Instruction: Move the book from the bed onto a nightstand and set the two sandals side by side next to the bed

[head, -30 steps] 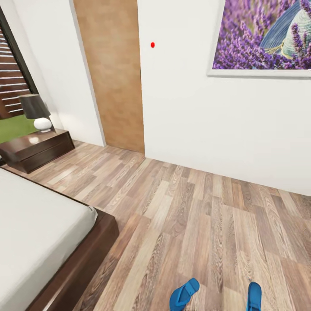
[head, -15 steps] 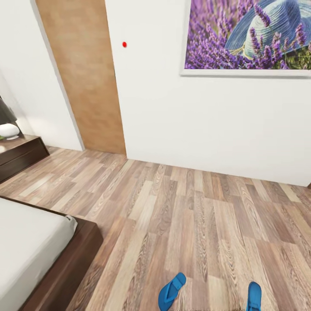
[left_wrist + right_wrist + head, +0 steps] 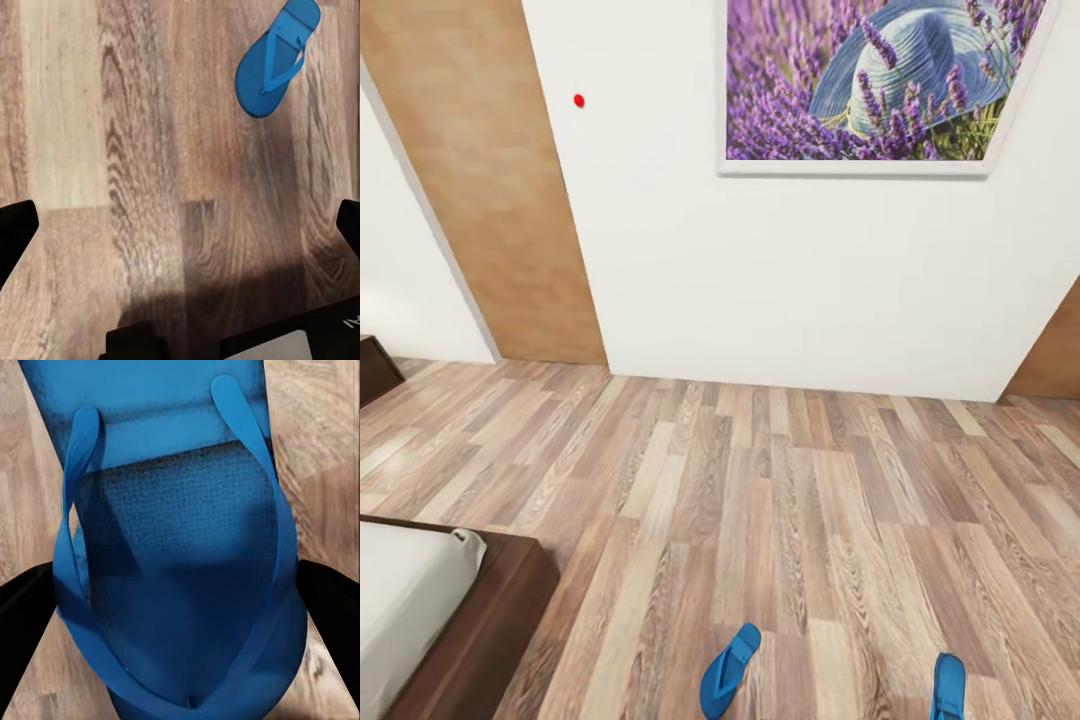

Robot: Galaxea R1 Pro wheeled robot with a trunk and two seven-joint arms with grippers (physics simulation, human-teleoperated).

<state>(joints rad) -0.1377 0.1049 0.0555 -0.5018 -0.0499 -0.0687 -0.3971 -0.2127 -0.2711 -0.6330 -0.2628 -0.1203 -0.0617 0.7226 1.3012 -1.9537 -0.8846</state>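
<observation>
One bright blue sandal (image 3: 728,672) lies on the wood-plank floor a little way off the bed's corner; the left wrist view has this sandal (image 3: 276,61) well ahead of my left gripper (image 3: 180,229), which is open over bare floor. The other sandal (image 3: 176,555) sits sole-up-close between the black fingers of my right gripper (image 3: 180,622), which is shut on it; its heel end (image 3: 948,688) peeks in at the head view's lower edge. The bed (image 3: 490,620) shows its foot corner with pale mattress. A sliver of the nightstand (image 3: 372,365) remains at far left. The book is out of view.
A white wall with the framed lavender picture (image 3: 870,85) stands straight ahead. A brown door (image 3: 475,190) is at the left, and another brown door edge (image 3: 1055,355) at the right. Wood-plank floor stretches between the bed and the wall.
The head view has swung to the right, so the nightstand, lamp and bed slid leftward in the picture. The sandal in my right gripper kept its place in the picture.
</observation>
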